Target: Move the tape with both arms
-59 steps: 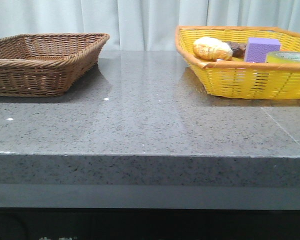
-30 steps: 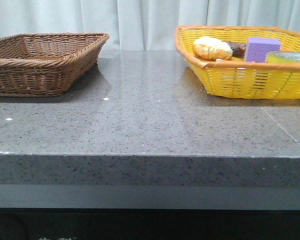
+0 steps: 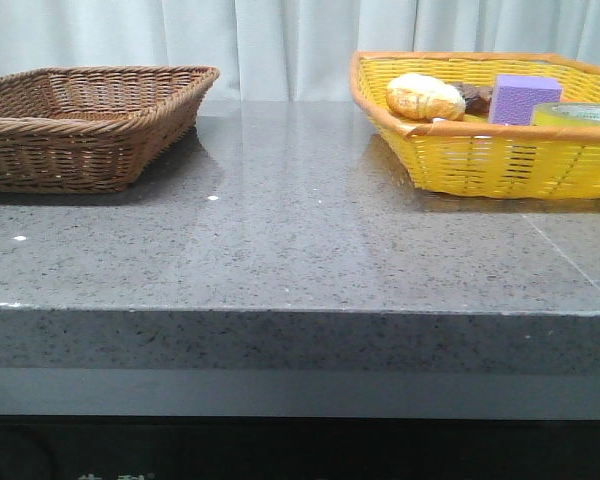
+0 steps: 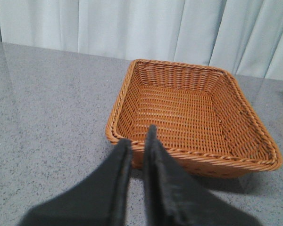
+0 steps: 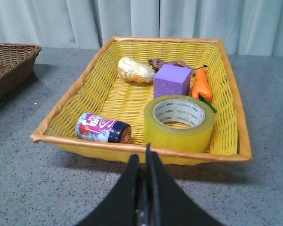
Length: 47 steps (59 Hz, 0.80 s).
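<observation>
Probably a staged robot test bench rather than a home: a speckled grey stone-look counter (image 3: 300,250) fills the frame's middle, pale pleated curtains (image 3: 280,40) close off the top, and assorted props fill a yellow woven basket (image 3: 500,160) upper right.

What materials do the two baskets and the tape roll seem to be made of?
The brown basket looks like woven wicker or rattan, matte, with visible strands and a braided rim. The yellow basket shows a similar weave but a uniform bright colour, so possibly plastic or painted wicker. The tape appears to be glossy translucent yellow plastic film on a white core, probably cardboard, printed with green lettering.
</observation>
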{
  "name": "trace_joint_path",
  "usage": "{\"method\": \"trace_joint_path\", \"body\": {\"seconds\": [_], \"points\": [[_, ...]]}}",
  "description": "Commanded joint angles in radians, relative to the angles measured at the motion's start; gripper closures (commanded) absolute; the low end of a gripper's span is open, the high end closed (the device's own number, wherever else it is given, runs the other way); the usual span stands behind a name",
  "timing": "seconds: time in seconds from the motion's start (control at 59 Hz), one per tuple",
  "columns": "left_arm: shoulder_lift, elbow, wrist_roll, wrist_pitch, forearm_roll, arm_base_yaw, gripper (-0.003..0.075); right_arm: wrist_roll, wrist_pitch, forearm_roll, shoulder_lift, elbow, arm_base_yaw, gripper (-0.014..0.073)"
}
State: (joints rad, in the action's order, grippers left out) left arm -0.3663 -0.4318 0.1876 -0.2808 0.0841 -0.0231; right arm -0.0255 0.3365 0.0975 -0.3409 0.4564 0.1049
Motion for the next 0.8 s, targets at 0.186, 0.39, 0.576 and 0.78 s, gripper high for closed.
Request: {"method": "trace_joint_path", "body": {"seconds": [0.186, 0.39, 0.576, 0.78], "points": [[-0.014, -0.036, 0.011, 0.073, -0.001, 0.000, 0.0138, -0.007, -0.082, -0.007, -0.015, 0.036, -0.004, 0.0093], [-0.014, -0.036, 0.011, 0.073, -0.001, 0.000, 0.0144, -0.007, -0.100, -0.007, -0.015, 0.036, -0.004, -0.0059], [-0.014, -0.036, 0.011, 0.073, -0.001, 0.000, 0.0157, 0.103, -0.075, 0.050, -0.109, 0.087, -0.014, -0.0017], [-0.014, -0.036, 0.011, 0.073, -0.001, 0.000, 0.0157, 0.104, 0.024, 0.049, -0.393, 0.293, -0.014, 0.0037]]}}
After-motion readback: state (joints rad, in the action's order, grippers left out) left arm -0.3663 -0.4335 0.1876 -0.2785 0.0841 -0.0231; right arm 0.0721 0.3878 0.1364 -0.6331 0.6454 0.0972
